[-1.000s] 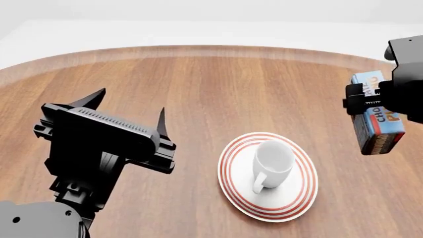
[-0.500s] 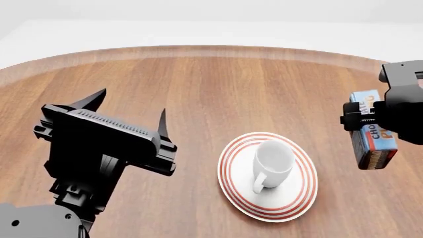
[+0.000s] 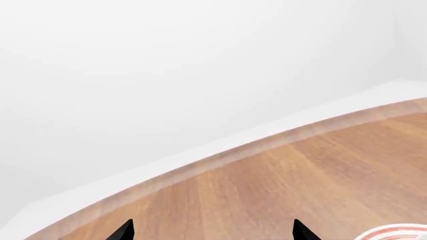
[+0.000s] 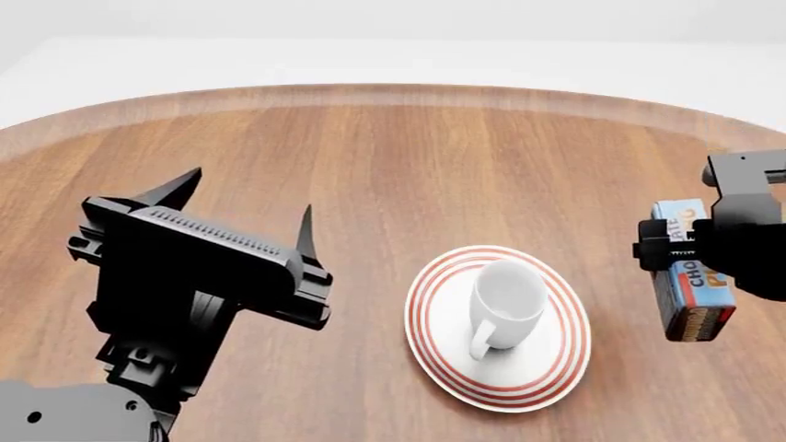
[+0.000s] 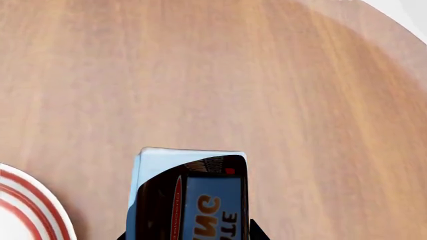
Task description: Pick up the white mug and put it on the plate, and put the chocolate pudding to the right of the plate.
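While gripped in the right end effector (image 4: 698,253) at the 3 o'clock edge of the head view, hangs the chocolate pudding (image 4: 695,281), light blue face with orange lettering turned toward the camera, dark brown base lowest, apparently raised off the wooden tabletop (image 4: 406,157); contact with the wood cannot be told. Well apart from the box, toward 9 o'clock of it, lies the plate (image 4: 433,318), round and white with red rings at the rim. Standing upright on the plate, just off its centre, the white mug (image 4: 506,299), handle pointing to 6 o'clock in the head view. Seen from the right wrist, the box (image 5: 190,192) fills the lower middle, held between dark fingers, with a sliver of the plate (image 5: 27,207) at 8 o'clock and bare wood (image 5: 220,70) beyond. At 8 o'clock in the head view, the left end effector (image 4: 246,207), jaws spread wide, holding nothing, raised over the wood and well apart from the plate. From the left wrist, two black fingertips (image 3: 123,231) at the lower edge, far apart, the curved tabletop (image 3: 300,185) edge ahead, a bit of red-ringed rim (image 3: 393,232) at 5 o'clock.
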